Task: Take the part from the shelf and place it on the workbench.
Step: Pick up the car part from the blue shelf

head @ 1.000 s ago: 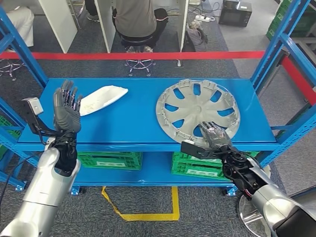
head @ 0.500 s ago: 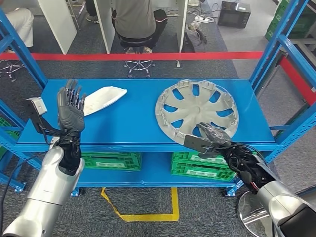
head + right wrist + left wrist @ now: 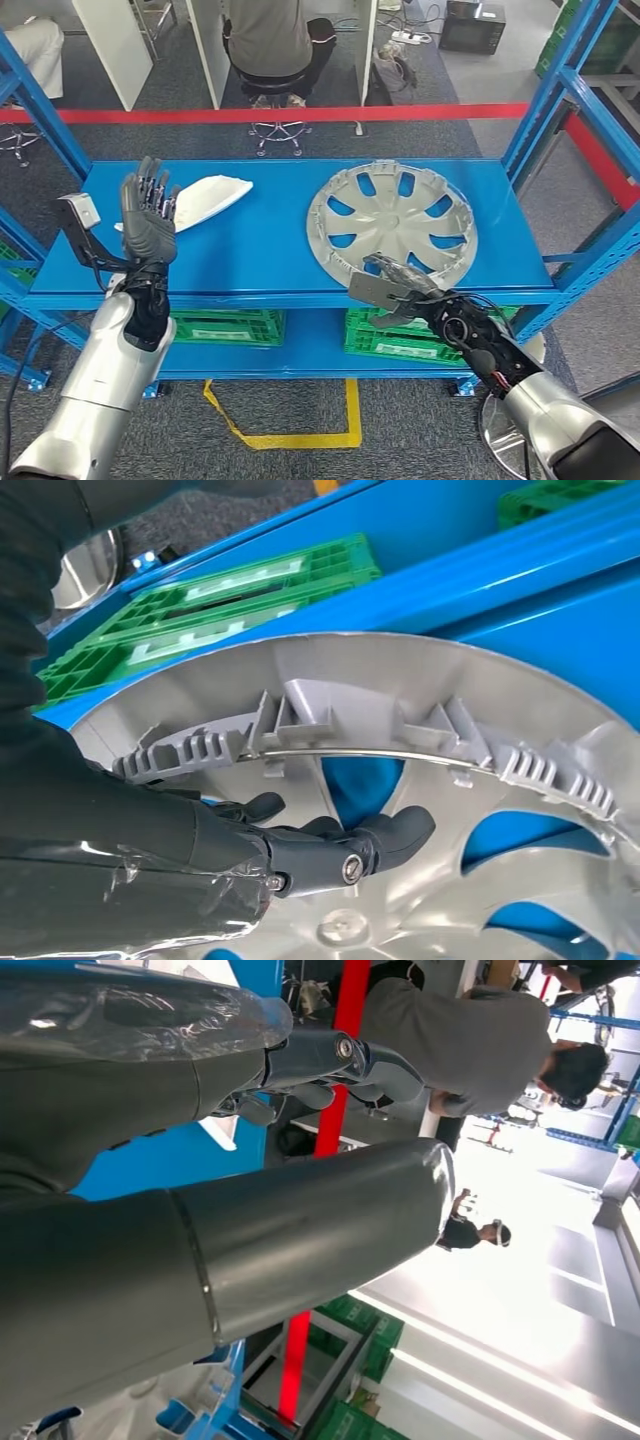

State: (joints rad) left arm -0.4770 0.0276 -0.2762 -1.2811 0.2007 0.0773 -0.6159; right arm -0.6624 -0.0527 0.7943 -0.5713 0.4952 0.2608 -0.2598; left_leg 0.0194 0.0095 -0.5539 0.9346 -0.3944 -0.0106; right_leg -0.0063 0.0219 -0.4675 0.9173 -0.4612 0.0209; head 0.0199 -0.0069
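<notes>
**Reach onto the part — grip not yet confirmed**

Hubcap (image 3: 392, 223) lies flat on the blue shelf (image 3: 256, 250), inner side up. Right hand (image 3: 396, 282) is at its near rim, fingers (image 3: 377, 835) lying over a spoke — whether clamped, cannot tell. Left hand (image 3: 148, 220) raised, fingers spread, holding nothing. Next: secure the rim, then lift.

A blue shelf (image 3: 264, 250) spans the middle of the frame, held by blue uprights at the left and right edges. On its top board, right of centre, a silver hubcap (image 3: 392, 225) lies flat with its near edge at the board's front lip. At the upper left of the board lies a white part (image 3: 204, 198), well apart from the hubcap. On the lower board stand two green crates, one (image 3: 223, 325) left of centre and one (image 3: 385, 335) right.
</notes>
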